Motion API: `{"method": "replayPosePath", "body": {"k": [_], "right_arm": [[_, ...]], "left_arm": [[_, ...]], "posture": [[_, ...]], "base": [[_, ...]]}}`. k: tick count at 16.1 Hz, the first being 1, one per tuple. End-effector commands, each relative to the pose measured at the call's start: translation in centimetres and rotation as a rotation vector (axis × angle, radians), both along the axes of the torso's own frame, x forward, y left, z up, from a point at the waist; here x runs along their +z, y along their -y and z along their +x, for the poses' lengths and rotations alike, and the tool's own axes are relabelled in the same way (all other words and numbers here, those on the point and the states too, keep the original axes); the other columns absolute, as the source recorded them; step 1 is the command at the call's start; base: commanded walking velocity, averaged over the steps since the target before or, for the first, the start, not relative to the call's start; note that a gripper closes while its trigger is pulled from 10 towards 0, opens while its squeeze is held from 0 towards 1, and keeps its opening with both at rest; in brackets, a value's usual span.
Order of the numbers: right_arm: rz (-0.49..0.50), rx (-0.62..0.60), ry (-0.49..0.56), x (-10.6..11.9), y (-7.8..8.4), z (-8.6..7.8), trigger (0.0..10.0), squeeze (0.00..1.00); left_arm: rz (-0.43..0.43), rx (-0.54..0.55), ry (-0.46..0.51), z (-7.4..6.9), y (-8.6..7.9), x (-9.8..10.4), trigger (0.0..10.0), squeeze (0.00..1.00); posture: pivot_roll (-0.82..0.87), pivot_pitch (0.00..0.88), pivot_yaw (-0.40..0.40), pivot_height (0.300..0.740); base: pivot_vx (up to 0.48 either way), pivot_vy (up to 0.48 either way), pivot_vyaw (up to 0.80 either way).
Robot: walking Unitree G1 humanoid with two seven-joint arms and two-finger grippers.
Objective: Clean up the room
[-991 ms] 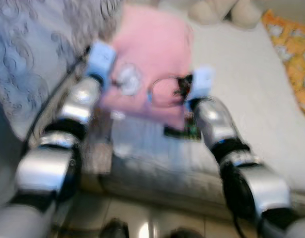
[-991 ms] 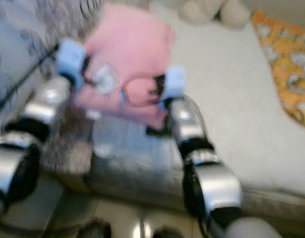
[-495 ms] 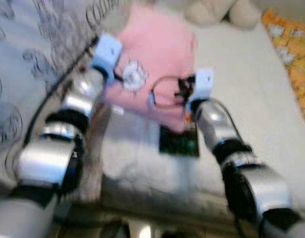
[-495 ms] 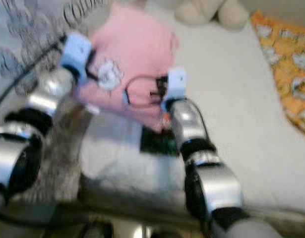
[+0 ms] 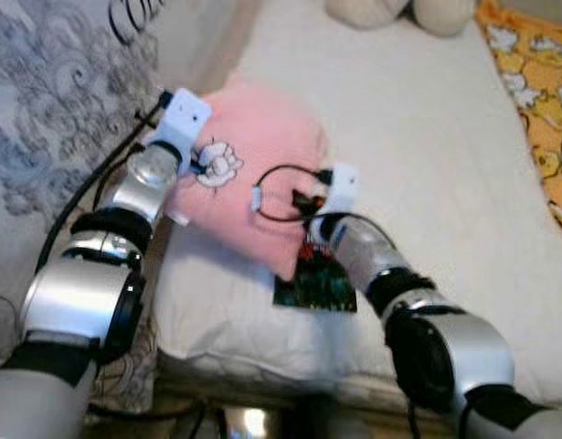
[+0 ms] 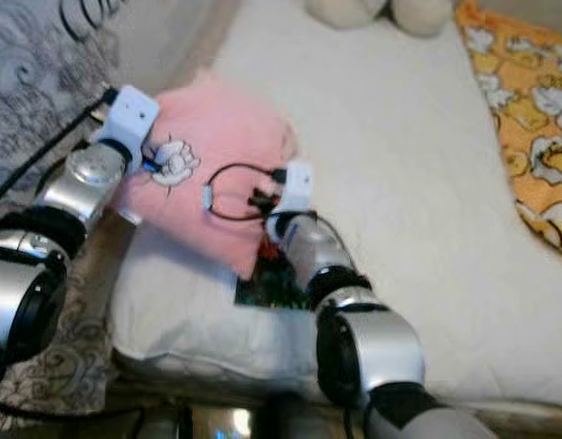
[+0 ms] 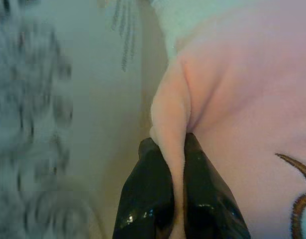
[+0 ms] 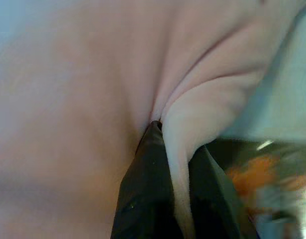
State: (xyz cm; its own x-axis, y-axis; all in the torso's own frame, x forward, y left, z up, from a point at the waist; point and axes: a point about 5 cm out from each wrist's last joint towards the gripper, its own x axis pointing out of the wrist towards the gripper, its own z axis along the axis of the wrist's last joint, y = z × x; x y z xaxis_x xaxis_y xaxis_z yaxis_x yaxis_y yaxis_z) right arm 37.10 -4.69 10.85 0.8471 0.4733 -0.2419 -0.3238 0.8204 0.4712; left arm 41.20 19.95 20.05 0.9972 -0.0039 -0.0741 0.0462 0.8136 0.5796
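Open white mattress (image 5: 427, 137) ahead; plush toy (image 5: 399, 11) at far end.

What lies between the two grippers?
The pink pillow spans the gap in the head views: the left gripper and right gripper each pinch one of its edges.

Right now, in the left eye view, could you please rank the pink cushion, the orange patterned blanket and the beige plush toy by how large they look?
1. Soft pink cushion, pinched by both grippers, largest.
2. Orange patterned blanket, cut by the frame.
3. Beige plush toy, smallest, though cropped and farther off, so its true size is unsure.
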Motion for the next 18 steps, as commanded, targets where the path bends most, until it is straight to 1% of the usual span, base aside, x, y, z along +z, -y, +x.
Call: {"method": "replayPosePath", "body": {"k": [1,3,5,6,7,8,9,10,11,12,13,14,15,16,18], "right_arm": [[-0.015,0.021,-0.055,-1.4,-0.2,-0.8,10.0,0.0],[-0.03,0.044,-0.049,-1.7,-0.5,-1.1,10.0,0.0],[-0.103,0.076,-0.001,-1.5,-0.8,-1.0,10.0,0.0],[-0.157,0.126,0.062,-0.8,-1.4,-0.9,10.0,0.0],[-0.191,0.153,0.095,-0.5,-1.6,-0.8,10.0,0.0],[-0.271,0.189,0.153,0.2,-1.4,-0.4,10.0,0.0],[-0.296,0.188,0.162,0.3,-1.1,-0.3,10.0,0.0],[-0.347,0.191,0.161,0.1,-0.5,-0.2,10.0,0.0],[-0.415,0.164,0.149,-0.1,0.7,0.1,10.0,0.0],[-0.448,0.158,0.153,0.0,1.0,0.2,10.0,0.0],[-0.515,0.154,0.167,0.1,1.5,0.4,10.0,0.0],[-0.572,0.142,0.181,0.3,1.9,0.7,10.0,0.0],[-0.577,0.144,0.185,0.3,1.9,0.7,10.0,0.0],[-0.597,0.16,0.2,0.5,1.5,0.7,10.0,0.0],[-0.622,0.196,0.218,0.4,0.9,0.5,10.0,0.0]], "left_arm": [[0.014,0.086,0.023,-0.3,-2.0,0.2,10.0,0.0],[0.026,0.102,0.044,-0.3,-2.3,0.6,10.0,0.0],[0.042,0.125,0.09,-0.2,-2.6,1.5,10.0,0.0],[-0.003,0.181,0.138,-0.2,-3.1,2.2,10.0,0.0],[-0.039,0.21,0.156,-0.2,-3.2,2.4,10.0,0.0],[-0.073,0.231,0.167,-0.4,-2.5,1.6,10.0,0.0],[-0.091,0.225,0.15,-0.4,-2.0,1.0,10.0,0.0],[-0.133,0.219,0.111,-0.5,-1.4,0.0,10.0,0.0],[-0.137,0.18,0.07,-0.6,0.1,-1.5,10.0,0.0],[-0.144,0.175,0.056,-0.6,0.5,-2.0,10.0,0.0],[-0.179,0.171,0.018,-0.8,1.2,-3.0,10.0,0.0],[-0.179,0.171,-0.009,-1.0,2.0,-3.9,10.0,0.0],[-0.177,0.175,-0.009,-1.0,2.0,-4.0,10.0,0.0],[-0.132,0.2,0.007,-1.0,1.5,-3.8,10.0,0.0],[-0.122,0.22,0.011,-1.1,0.7,-3.6,10.0,0.0]], "posture": [[-0.01,0.23,-0.085,0.74],[0.0,0.244,-0.087,0.74],[0.01,0.25,-0.088,0.74],[0.01,0.253,-0.088,0.74],[0.01,0.253,-0.088,0.74],[0.0,0.257,-0.095,0.74],[0.0,0.257,-0.096,0.74],[0.01,0.257,-0.097,0.74],[0.01,0.255,-0.097,0.74],[0.01,0.255,-0.097,0.74],[0.01,0.253,-0.098,0.74],[0.0,0.251,-0.102,0.74],[0.0,0.251,-0.102,0.74],[0.0,0.251,-0.102,0.74],[0.0,0.245,-0.105,0.74]], "base": [[0.0,0.0,0.0],[0.0,0.0,0.0],[0.0,0.0,0.0],[0.0,0.0,0.0],[0.0,0.0,0.0],[0.0,0.0,0.0],[0.0,0.0,0.0],[0.0,0.0,0.0],[0.0,0.0,0.0],[0.0,0.0,0.0],[0.0,0.0,0.0],[0.0,0.0,0.0],[0.0,0.0,0.0],[0.0,0.0,0.0],[0.0,0.0,0.0]]}}
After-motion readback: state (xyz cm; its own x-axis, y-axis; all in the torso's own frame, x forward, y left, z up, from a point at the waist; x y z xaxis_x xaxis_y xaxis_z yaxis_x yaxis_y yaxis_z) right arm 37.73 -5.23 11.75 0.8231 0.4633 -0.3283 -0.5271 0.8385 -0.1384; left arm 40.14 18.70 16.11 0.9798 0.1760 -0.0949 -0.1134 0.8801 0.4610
